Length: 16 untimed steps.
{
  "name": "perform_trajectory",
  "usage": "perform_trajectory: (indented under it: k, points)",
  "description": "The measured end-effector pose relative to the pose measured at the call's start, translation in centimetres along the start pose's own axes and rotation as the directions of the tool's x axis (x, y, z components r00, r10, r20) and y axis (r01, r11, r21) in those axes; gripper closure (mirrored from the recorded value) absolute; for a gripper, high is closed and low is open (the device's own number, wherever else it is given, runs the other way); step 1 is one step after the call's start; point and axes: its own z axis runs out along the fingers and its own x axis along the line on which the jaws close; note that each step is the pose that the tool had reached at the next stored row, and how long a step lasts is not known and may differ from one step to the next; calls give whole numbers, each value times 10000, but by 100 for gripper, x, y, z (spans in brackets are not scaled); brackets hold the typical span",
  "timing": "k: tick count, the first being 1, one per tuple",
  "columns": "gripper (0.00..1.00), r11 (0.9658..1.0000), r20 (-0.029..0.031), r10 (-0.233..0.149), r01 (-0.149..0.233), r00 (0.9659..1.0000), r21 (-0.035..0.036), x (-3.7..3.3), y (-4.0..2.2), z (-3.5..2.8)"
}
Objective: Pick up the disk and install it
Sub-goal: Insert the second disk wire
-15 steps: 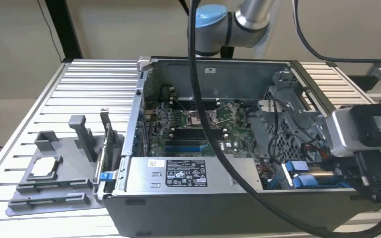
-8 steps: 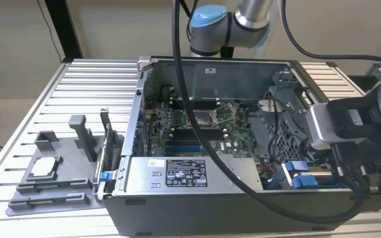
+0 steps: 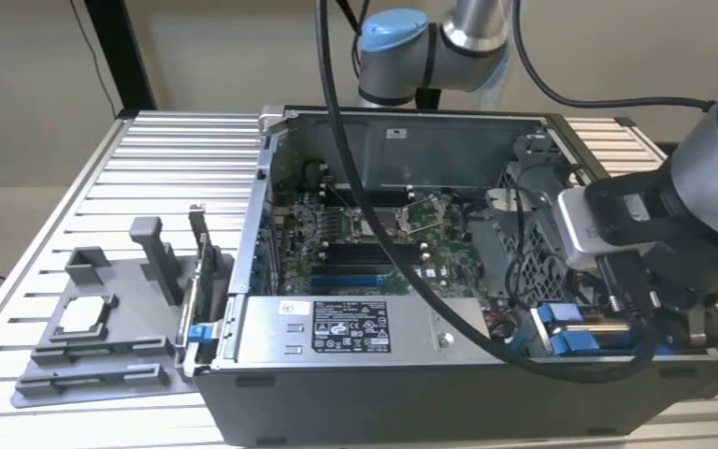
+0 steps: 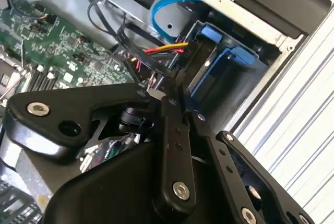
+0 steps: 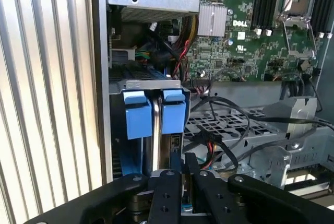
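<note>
The arm has the tool [image 5: 182, 182] down inside the open computer case [image 3: 459, 393], at the case's corner nearest the desk's [image 3: 172, 159] front edge on the exterior view's right. The disk [image 5: 156, 130] stands on edge there in the drive bay, beside the case wall. In the first wrist view its thin silver edge shows between two blue carrier tabs [image 5: 173, 113], and the tool's two black fingers [image 5: 168, 192] are drawn close together beside the near end of that edge. They look closed, with no disk between them. In the second wrist view the blue frame [image 4: 229, 59] sits deep in the bay, close to a blue data cable [image 4: 167, 4] and a bundle of red, yellow and black wires [image 4: 156, 51].

I would judge the disk rigid and fairly weighty for its size, with smooth metal faces that could slip. It will not bend, but it would not take a knock kindly. The narrow edge between the blue rails seems the sensible place to hold it, though the loose wiring runs close by. The motherboard [image 3: 359, 234] lies farther inside the case.
</note>
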Motion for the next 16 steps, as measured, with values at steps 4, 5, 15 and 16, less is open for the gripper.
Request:
perform_trajectory:
  k: [4,5,15,16]
  points:
    - [100,9997,-60,-79,80,10000,237,-51,69,24]
    - [100,9995,-82,-94,97,9999,293,-54,87,28]
    - [100,9975,-1360,-434,505,9898,493,-63,242,11]
    - [100,9971,-1531,-480,565,9870,516,-73,247,14]
